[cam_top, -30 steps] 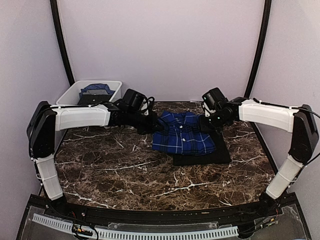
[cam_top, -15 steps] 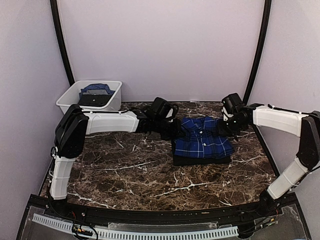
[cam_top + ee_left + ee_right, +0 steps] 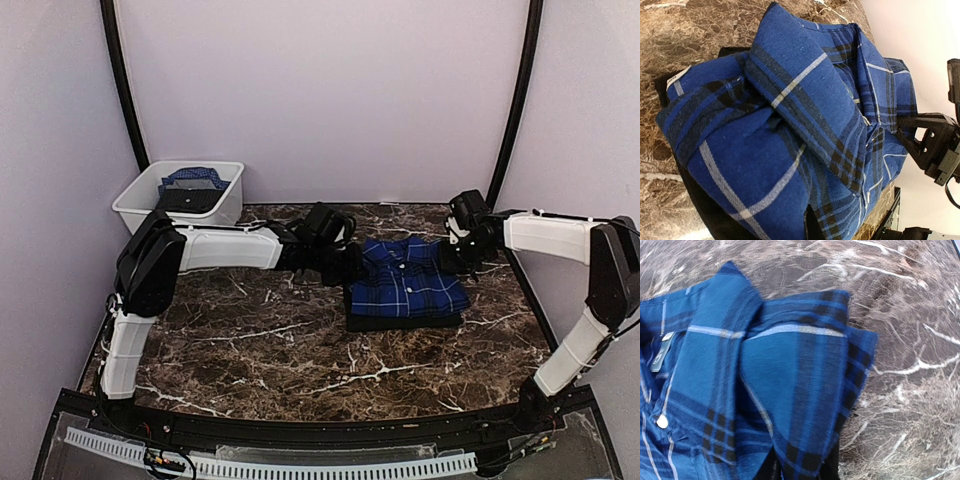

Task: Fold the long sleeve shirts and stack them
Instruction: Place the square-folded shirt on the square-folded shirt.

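Observation:
The blue plaid long sleeve shirt (image 3: 408, 282) lies folded on top of the folded black shirt (image 3: 400, 322) at the table's back right. My left gripper (image 3: 352, 262) is at the plaid shirt's left edge, shut on that cloth; in the left wrist view the plaid (image 3: 790, 115) fills the middle of the frame and one dark finger (image 3: 814, 226) shows under it. My right gripper (image 3: 447, 258) is at the shirt's right edge. Its jaws stand slightly apart, with a fold of plaid (image 3: 790, 380) still lying between the dark fingers (image 3: 832, 469).
A white tub (image 3: 135, 192) holding more cloth stands at the back left. The marble table (image 3: 250, 350) ends at purple walls behind and to both sides. The right arm's gripper (image 3: 935, 145) shows in the left wrist view, just past the shirt.
Both arms carried the plaid shirt to the right and laid it squarely over the black shirt. The right jaws have started to part; the left stays clamped.

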You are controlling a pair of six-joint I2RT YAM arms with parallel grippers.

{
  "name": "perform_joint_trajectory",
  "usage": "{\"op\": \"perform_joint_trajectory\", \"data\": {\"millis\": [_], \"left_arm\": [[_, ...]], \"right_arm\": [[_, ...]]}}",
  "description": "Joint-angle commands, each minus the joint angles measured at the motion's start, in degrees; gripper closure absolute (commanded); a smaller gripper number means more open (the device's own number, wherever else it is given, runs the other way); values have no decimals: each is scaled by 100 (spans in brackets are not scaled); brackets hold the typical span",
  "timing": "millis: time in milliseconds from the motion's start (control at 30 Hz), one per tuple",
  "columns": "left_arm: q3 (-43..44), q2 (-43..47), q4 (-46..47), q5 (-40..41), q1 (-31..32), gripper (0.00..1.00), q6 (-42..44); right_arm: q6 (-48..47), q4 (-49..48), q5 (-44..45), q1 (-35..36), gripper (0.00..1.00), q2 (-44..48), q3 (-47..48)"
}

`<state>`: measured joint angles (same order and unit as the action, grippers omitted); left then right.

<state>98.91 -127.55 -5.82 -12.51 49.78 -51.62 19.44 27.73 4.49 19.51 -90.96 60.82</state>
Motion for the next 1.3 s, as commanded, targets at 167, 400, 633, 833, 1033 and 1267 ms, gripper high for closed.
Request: {"op": "perform_joint_trajectory", "data": {"millis": [167,400,633,833,1033,1267], "left_arm": [[-173,128,-126,131,85,100,-29],[-326,180,-247,267,93,100,-27],[-588,187,-231,459,88,100,-18],[-636,161,-153,592,73,97,34],[-628,68,-138,595,47,93,41],[-552,341,-158,736,45,70,221]], "right_arm": [[-142,163,376,-261,56,171,215],[-77,371,247,-131,53,574,520],[66,31,66,182,48,378,271],[290,-556,-302,-82,52,-130,-208],[383,-745,-423,-140,53,-289,-508],[344,-275,-99,-125,46,272,-258]]}}
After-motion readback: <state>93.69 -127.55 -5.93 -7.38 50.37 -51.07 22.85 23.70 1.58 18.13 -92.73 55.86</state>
